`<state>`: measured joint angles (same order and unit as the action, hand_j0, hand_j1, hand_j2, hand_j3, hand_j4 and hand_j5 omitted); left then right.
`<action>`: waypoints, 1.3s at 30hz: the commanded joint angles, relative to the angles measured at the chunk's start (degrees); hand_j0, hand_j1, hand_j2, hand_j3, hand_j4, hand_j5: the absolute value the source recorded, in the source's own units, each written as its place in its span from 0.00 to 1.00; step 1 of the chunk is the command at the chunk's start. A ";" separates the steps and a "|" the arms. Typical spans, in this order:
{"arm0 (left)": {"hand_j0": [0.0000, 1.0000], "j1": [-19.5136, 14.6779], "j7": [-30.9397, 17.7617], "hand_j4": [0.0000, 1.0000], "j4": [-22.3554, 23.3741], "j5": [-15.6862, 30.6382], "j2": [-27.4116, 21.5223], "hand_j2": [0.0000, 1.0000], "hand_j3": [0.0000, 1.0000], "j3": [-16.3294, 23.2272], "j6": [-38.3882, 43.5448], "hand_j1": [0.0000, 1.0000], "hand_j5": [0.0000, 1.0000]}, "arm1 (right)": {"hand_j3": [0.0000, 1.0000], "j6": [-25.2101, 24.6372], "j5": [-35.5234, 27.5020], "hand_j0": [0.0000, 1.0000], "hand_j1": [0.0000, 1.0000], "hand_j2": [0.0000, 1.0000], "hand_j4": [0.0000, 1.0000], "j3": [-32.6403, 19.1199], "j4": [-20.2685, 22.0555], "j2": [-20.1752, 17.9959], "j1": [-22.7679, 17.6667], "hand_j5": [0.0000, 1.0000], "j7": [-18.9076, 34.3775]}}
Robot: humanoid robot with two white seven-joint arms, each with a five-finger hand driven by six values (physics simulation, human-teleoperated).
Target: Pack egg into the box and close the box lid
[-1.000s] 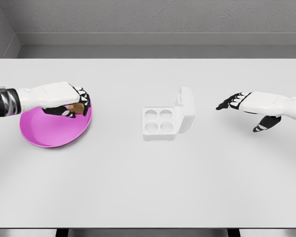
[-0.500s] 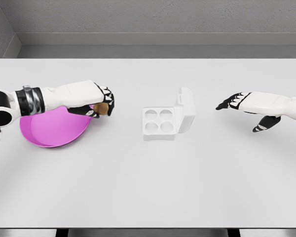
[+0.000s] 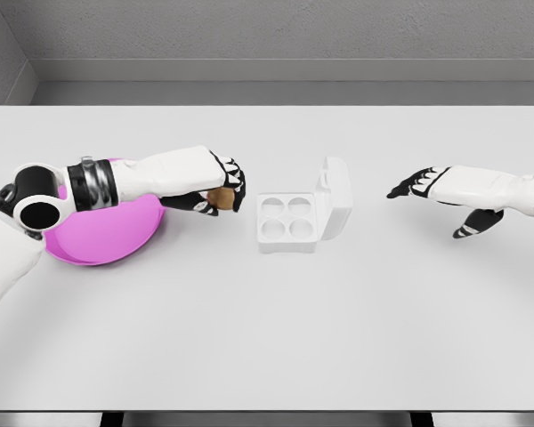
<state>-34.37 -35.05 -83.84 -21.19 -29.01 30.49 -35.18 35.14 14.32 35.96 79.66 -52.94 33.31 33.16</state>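
path to box [image 3: 288, 223]: open table [image 3: 267, 320] | obstacle: upright lid [image 3: 335, 196] (right side)

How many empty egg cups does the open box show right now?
4: all in the egg box, two at the back, two in front, in a square. None is hidden; the egg is in the left hand.

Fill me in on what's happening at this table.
The left hand has its fingers closed around a brown egg, holding it between the pink bowl and the white egg box. The box sits mid-table with its lid standing open and all four cups empty. The right hand hovers open to the right of the box, holding nothing.
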 commanded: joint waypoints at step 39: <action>0.30 -0.35 0.05 0.30 12.74 19.08 10.03 0.30 0.30 2.21 0.18 0.30 0.30 | 1.00 -0.14 -0.34 1.00 1.00 1.00 1.00 -0.02 -0.04 0.21 0.00 1.00 -0.02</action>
<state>-34.72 -35.04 -71.74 -3.39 -19.08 32.76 -35.16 35.14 14.32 35.98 79.61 -52.67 33.31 33.17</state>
